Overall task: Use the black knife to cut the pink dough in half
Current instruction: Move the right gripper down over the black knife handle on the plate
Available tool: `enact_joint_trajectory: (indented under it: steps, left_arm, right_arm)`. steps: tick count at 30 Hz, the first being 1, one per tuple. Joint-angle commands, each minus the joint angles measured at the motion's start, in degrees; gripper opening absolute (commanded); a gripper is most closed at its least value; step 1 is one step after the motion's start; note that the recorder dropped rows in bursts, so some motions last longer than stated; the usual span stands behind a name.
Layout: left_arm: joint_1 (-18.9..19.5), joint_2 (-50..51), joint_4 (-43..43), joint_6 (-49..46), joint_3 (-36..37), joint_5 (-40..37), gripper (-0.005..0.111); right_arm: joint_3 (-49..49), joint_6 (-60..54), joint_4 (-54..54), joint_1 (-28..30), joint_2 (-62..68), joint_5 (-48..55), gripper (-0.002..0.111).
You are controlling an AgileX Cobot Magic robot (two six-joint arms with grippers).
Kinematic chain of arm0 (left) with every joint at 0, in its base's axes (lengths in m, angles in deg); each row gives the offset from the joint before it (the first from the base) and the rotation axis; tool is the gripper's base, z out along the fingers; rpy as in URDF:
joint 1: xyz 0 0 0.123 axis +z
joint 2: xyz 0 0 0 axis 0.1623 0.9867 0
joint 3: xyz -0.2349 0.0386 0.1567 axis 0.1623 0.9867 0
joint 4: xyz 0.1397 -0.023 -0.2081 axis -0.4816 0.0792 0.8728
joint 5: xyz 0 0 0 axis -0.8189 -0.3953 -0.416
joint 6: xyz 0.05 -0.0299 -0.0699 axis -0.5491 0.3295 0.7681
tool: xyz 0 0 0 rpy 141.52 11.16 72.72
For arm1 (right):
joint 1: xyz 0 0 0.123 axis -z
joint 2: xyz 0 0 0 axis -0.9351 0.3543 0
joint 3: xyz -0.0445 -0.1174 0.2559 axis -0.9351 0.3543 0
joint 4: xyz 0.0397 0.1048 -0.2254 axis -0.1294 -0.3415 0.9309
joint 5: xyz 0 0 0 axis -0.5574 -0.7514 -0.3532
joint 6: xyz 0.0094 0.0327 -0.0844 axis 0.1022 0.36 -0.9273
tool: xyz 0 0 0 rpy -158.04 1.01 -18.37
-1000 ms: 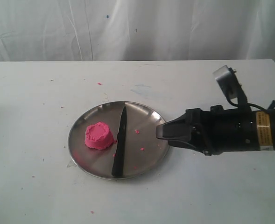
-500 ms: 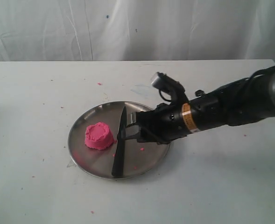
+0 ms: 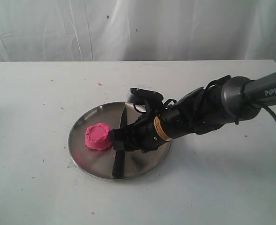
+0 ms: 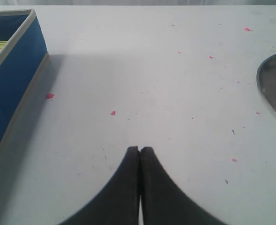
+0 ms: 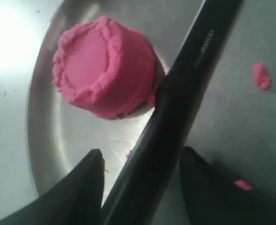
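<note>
On the white table (image 3: 44,93) the steel plate (image 3: 84,154) holds both items, the left gripper (image 4: 140,150) idles pressed together well apart, and the right gripper (image 5: 142,154), spread, straddles the black knife (image 5: 175,93) at its handle for grasping, the pink dough (image 3: 99,136) lying just beside its blade.

Soft, even light washed the white surface (image 3: 34,93); the steel plate (image 3: 88,161) gleamed dully, and the right wrist close-up ran blurry with glare.
</note>
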Motion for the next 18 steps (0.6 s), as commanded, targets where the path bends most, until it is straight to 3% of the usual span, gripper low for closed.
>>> enact_joint_trajectory:
  steps: [1,10,18]
  left_arm:
    - [-0.44,-0.29,0.36,0.27,0.23,0.11,0.000]
    - [-0.44,-0.29,0.36,0.27,0.23,0.11,0.000]
    - [-0.44,-0.29,0.36,0.27,0.23,0.11,0.000]
  right_arm:
    - [-0.34,0.65,0.68,-1.17,0.53,3.92,0.047]
    - [-1.03,-0.78,0.68,-6.61,0.62,11.48,0.047]
    - [-1.03,-7.50,0.68,-11.21,-0.83,27.50,0.047]
